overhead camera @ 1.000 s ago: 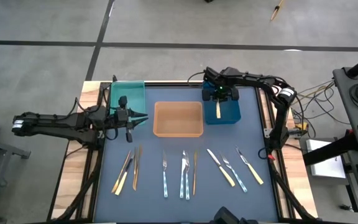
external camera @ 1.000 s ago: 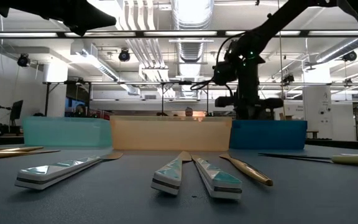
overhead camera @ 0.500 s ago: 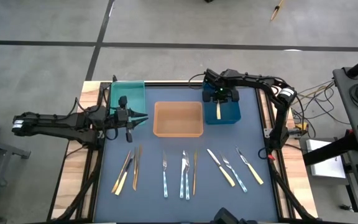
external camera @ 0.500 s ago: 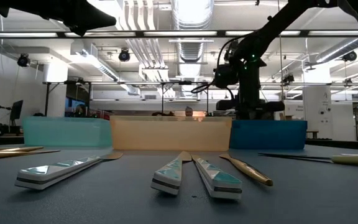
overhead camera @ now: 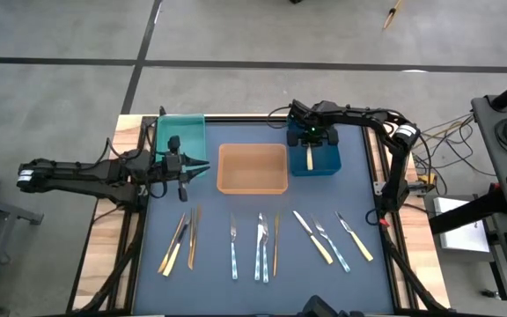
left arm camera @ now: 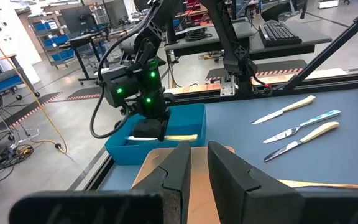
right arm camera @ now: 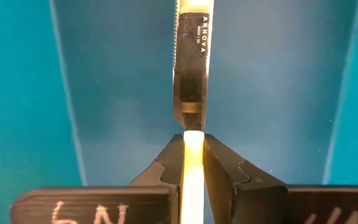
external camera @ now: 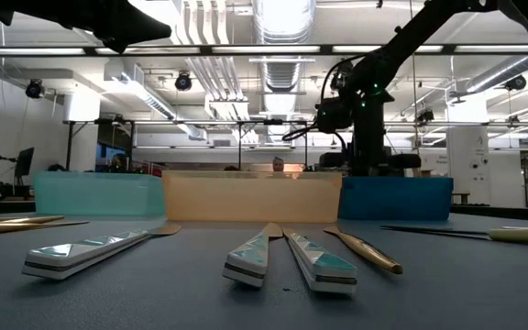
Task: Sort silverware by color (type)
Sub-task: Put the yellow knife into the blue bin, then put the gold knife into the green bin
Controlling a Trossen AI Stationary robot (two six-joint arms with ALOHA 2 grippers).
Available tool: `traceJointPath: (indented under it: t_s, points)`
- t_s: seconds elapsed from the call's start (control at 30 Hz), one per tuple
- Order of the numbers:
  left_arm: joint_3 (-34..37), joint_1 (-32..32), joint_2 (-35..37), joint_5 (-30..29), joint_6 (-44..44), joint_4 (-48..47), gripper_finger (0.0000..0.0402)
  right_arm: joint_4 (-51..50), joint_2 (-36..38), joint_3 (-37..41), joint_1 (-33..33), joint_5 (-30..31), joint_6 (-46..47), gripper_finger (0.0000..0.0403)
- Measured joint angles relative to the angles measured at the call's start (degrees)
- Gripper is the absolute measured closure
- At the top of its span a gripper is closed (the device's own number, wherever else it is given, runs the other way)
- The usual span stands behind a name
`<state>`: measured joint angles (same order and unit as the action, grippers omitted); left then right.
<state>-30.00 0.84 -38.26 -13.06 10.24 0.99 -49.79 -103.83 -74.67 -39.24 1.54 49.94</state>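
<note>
Over the blue rectangular bin, right gripper jaws clamp the cream-handled steel knife by its handle. Stiff, light, likely slick; the handle grip suits. Left gripper, jaws nearly closed and empty, waits beside the teal bin.

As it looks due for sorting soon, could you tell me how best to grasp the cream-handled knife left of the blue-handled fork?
Take the cream-handled knife by its cream handle, the end toward the table's front, coming straight down with the claw turned across it. It lies flat and diagonal, and the blue-handled fork sits close alongside, so room is probably tight.
</note>
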Motion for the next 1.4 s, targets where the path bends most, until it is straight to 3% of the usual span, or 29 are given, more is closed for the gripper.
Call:
traceJointPath:
  t_s: [0.57,0.97,1.17,1.4]
  points:
    - [0.0,0.0,0.0,0.0,0.0,0.0,0.0363,2.3,0.0,0.0,0.4,0.1,-1.1,0.0373]
    - [0.0,0.0,0.0,0.0,0.0,1.5,0.0363,2.4,0.0,0.0,0.5,1.2,-3.2,0.0289]
    - [0.0,0.0,0.0,0.0,-3.7,1.7,0.0363,2.4,1.3,-1.6,1.8,1.8,-10.9,0.0272]
    - [0.0,0.0,0.0,0.0,-14.9,2.5,0.0363,3.7,8.4,-0.9,10.4,13.4,-19.7,0.0279]
